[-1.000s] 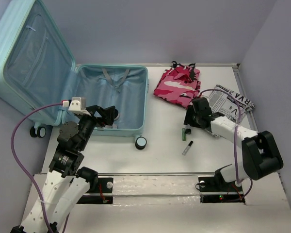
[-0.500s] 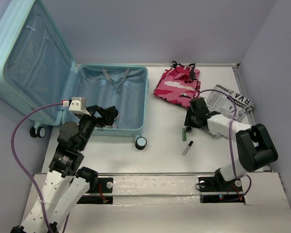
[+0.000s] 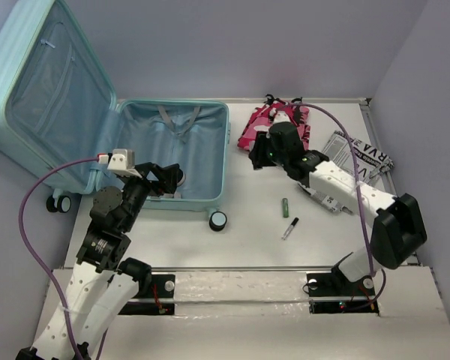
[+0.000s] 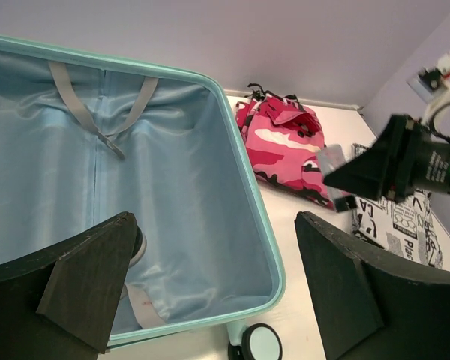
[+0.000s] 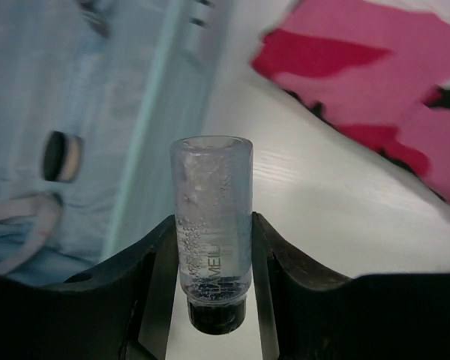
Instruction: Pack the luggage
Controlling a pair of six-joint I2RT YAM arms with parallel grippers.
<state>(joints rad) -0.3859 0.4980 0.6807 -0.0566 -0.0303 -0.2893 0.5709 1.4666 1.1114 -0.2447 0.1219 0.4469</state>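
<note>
We've got the suitcase (image 3: 199,161) lying open on the left of the tabletop (image 3: 247,214), left jaws spread wide above its near rim. Right jaws are pinching a small clear bottle (image 5: 212,202), cap down, maybe gel inside, near the pink clothes (image 4: 285,146).

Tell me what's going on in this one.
The right tool holds a small clear bottle with a dark cap above the table, between the pink camouflage garment and the open luggage. The left tool hovers open and empty over the near part of the luggage. A green tube and a pen lie on the table, not yet packed.
</note>
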